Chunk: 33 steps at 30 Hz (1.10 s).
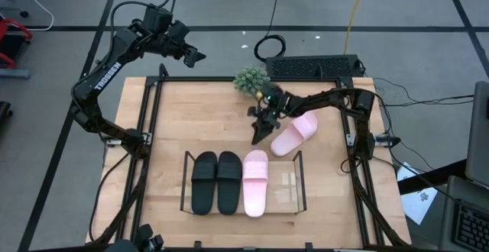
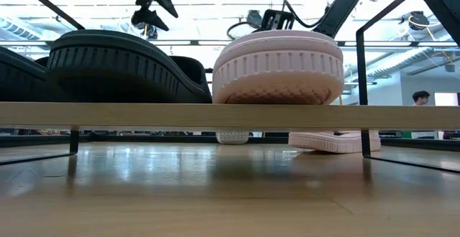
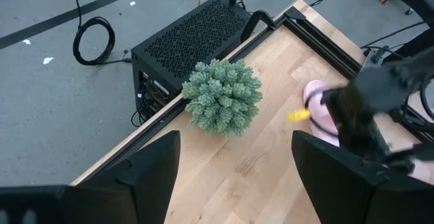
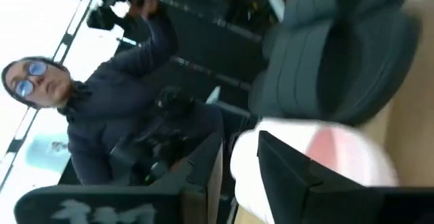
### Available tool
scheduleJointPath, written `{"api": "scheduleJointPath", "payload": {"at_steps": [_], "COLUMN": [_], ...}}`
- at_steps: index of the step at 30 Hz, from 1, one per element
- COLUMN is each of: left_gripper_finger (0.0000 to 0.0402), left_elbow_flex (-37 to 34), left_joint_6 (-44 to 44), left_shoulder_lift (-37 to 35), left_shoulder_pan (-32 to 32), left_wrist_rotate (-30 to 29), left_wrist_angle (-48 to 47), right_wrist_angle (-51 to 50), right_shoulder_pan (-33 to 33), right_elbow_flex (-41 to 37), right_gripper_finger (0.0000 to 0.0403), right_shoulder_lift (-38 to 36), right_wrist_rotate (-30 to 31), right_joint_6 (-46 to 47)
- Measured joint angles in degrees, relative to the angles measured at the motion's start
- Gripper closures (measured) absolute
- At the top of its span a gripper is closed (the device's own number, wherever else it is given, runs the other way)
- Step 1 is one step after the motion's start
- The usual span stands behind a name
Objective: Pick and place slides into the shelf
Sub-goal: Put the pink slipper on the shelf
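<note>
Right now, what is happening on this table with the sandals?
The robot is putting slides into the shelf. Three are already in it: the black pair and one pink slide. The second pink slide lies on the table beside the shelf. The right gripper hangs just next to that slide, holding nothing. The left gripper waits raised over the far left corner, open.

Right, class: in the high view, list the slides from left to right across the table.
Black slide → second black slide → pink slide in the shelf → loose pink slide lying outside the shelf, farther back.
</note>
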Motion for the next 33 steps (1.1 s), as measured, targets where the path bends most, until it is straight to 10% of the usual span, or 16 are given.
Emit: {"api": "scheduleJointPath", "payload": {"at_steps": [16,33], "left_gripper_finger": [0.0117,0.0117], "left_elbow_flex": [0.0,0.0], "left_joint_6": [0.9,1.7], "left_shoulder_lift": [0.0,0.0], "left_shoulder_pan": [0.0,0.0], "left_wrist_rotate": [0.0,0.0], "left_wrist_angle": [-0.2,-0.2], "right_wrist_angle": [0.1,-7.9], "right_shoulder_pan": [-24.3,-38.4], "right_elbow_flex": [0.0,-10.4], "right_gripper_finger": [0.0386,0.0392], "right_shoulder_lift": [-25.7,-36.8], "right_wrist_rotate": [-2.2,9.4], "right_joint_6": [4.5,-20.8]}}
